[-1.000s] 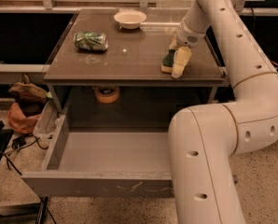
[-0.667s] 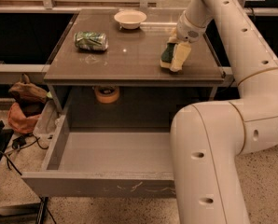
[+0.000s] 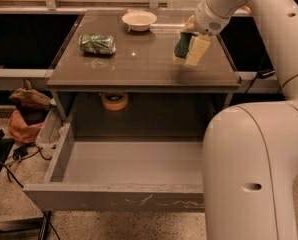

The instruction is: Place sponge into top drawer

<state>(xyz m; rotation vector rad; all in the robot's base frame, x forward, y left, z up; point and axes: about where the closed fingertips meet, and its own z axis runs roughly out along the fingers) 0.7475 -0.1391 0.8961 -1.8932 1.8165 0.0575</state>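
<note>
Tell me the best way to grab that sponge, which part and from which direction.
Pinch the sponge across its thin dimension, coming down from above. It stands on edge, with its flat faces roughly upright, so the soft foam should squeeze between two fingers. The gripper is over the right front of the table, closed on the sponge that way, one finger against the sponge's right face.

There is one sponge (image 3: 181,45), one can (image 3: 97,43), one bowl (image 3: 139,20), one tape roll (image 3: 114,100), one top drawer (image 3: 114,198), and one gripper (image 3: 188,55) near the table's (image 3: 139,64) right edge.
</note>
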